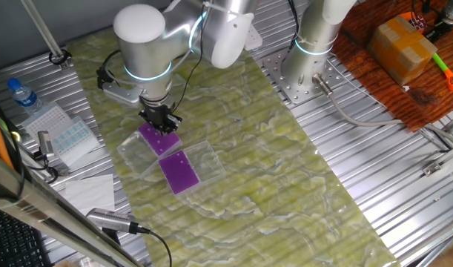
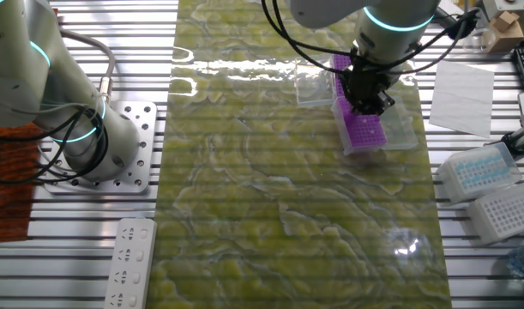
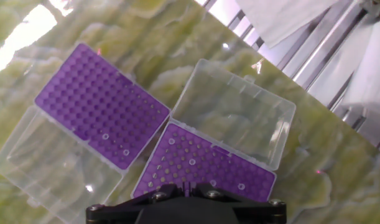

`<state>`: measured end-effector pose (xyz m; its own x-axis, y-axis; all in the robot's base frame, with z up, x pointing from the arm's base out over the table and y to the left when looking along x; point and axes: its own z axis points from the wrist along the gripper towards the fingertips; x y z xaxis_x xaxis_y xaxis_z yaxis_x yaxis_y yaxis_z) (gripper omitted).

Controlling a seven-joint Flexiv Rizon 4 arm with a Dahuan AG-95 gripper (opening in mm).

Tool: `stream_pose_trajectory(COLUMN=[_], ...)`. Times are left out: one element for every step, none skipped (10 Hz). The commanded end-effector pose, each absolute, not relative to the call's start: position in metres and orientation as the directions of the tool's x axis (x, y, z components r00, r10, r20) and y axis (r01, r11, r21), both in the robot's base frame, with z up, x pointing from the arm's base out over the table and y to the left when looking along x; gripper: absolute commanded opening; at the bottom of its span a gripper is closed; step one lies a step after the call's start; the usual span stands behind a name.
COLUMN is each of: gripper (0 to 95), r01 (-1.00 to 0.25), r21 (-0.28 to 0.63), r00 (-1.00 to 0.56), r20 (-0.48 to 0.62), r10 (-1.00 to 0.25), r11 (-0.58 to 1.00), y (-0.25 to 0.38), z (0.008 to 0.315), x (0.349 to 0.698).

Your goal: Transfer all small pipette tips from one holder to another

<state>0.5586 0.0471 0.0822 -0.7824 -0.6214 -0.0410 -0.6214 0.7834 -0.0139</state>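
Note:
Two purple holder plates with open clear lids lie side by side on the green mat. In the hand view, the far holder (image 3: pixel 99 102) carries two small pipette tips (image 3: pixel 125 152) near its lower corner. The near holder (image 3: pixel 202 165) carries a few more tips (image 3: pixel 191 162) as pale rings. My gripper (image 3: pixel 185 185) hangs low over the near holder's edge, fingertips drawn together to a thin slit. I cannot see whether a tip sits in it. The fixed views show the gripper (image 1: pixel 161 122) (image 2: pixel 369 105) close above the plates (image 1: pixel 180 172) (image 2: pixel 362 129).
Clear hinged lids (image 3: pixel 236 112) (image 3: pixel 46 158) flank the plates. Spare tip boxes (image 2: pixel 480 167) (image 2: pixel 502 210) and paper (image 2: pixel 463 86) sit beside the mat. A second arm's base (image 2: pixel 90 129), a power strip (image 2: pixel 129 262) and a water bottle (image 1: pixel 22 95) stand on the slatted table.

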Motion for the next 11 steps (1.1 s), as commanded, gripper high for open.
stream_pose_trajectory(gripper=[0.0, 0.0, 0.0, 0.0, 0.0, 0.0, 0.0, 0.0, 0.0, 0.0, 0.0], r01=[-0.632, -0.649, -0.656, -0.658, -0.664, -0.668, -0.668, -0.682, -0.682, -0.687, -0.689], r21=[-0.016, -0.012, -0.008, -0.003, -0.005, -0.010, -0.010, -0.013, -0.013, -0.016, -0.017], r00=[-0.774, -0.759, -0.754, -0.752, -0.747, -0.744, -0.744, -0.730, -0.730, -0.726, -0.724], r20=[-0.039, -0.051, -0.050, -0.043, -0.026, -0.021, -0.021, -0.028, -0.028, -0.024, -0.022], r10=[-0.632, -0.649, -0.655, -0.657, -0.664, -0.668, -0.668, -0.683, -0.683, -0.687, -0.689], r11=[0.775, 0.760, 0.755, 0.753, 0.748, 0.744, 0.744, 0.731, 0.731, 0.726, 0.724], y=[0.047, 0.046, 0.046, 0.045, 0.045, 0.045, 0.045, 0.044, 0.044, 0.043, 0.043], z=[0.082, 0.074, 0.070, 0.068, 0.067, 0.065, 0.065, 0.059, 0.059, 0.058, 0.058], x=[0.559, 0.560, 0.560, 0.560, 0.559, 0.558, 0.558, 0.555, 0.555, 0.554, 0.553])
